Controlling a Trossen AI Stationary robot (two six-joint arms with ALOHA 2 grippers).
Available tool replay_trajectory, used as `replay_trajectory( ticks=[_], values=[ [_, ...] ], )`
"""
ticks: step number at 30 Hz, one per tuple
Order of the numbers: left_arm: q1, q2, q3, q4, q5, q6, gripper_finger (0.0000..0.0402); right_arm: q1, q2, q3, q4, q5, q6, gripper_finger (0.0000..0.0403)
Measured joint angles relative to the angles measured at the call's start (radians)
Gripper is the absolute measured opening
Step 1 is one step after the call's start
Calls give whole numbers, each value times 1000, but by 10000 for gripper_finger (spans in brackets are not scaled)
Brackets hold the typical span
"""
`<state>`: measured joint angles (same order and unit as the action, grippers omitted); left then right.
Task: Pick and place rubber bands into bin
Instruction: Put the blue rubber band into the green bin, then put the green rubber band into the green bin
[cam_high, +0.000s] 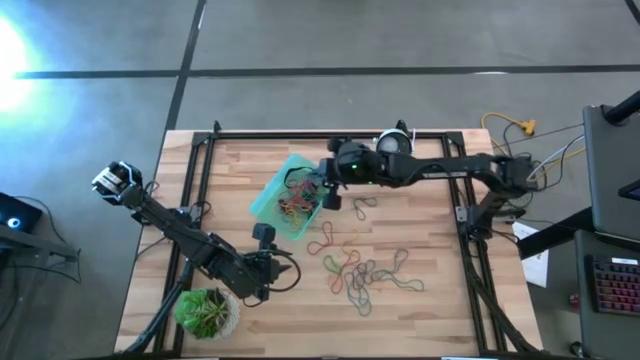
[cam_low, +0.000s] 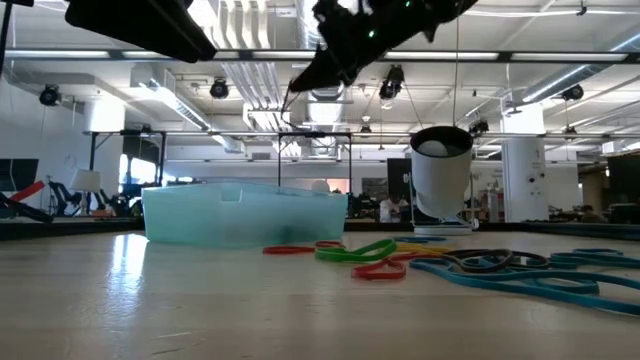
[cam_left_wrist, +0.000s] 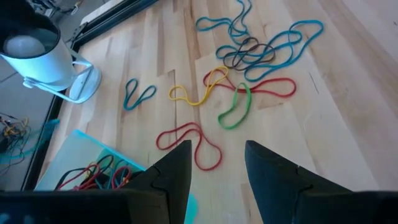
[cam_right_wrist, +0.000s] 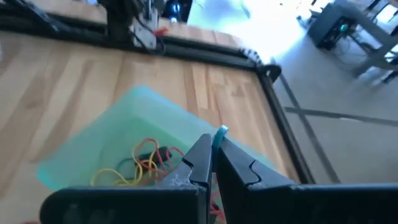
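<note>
Teal bin (cam_high: 272, 198) just below right gripper (cam_right_wrist: 214, 155), pinched on a blue rubber band (cam_right_wrist: 221, 130).

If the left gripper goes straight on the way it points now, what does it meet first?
Probably the red rubber band lying on the table just ahead of the open left gripper. The bin sits off to one side of that line. Depth is hard to judge.
</note>
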<state>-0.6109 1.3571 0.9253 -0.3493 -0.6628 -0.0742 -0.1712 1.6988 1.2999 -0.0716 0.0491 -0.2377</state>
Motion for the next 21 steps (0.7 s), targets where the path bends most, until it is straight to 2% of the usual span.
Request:
replay_trajectory(
  ticks=[4,8,11,14,21],
  values=[
    [0,0,0,1,0,0,135,-24,82,5,35,-5,5,8],
    [0,0,0,1,0,0,135,-51,149,31,25,-10,90,9],
    [0,0,0,1,0,0,135,-74,184,46,23,-95,130,17],
    [0,1,-1,1,0,-3,135,-81,205,55,24,-173,134,42],
    [0,1,-8,0,0,-24,135,-81,203,53,15,-182,133,131]
  ],
)
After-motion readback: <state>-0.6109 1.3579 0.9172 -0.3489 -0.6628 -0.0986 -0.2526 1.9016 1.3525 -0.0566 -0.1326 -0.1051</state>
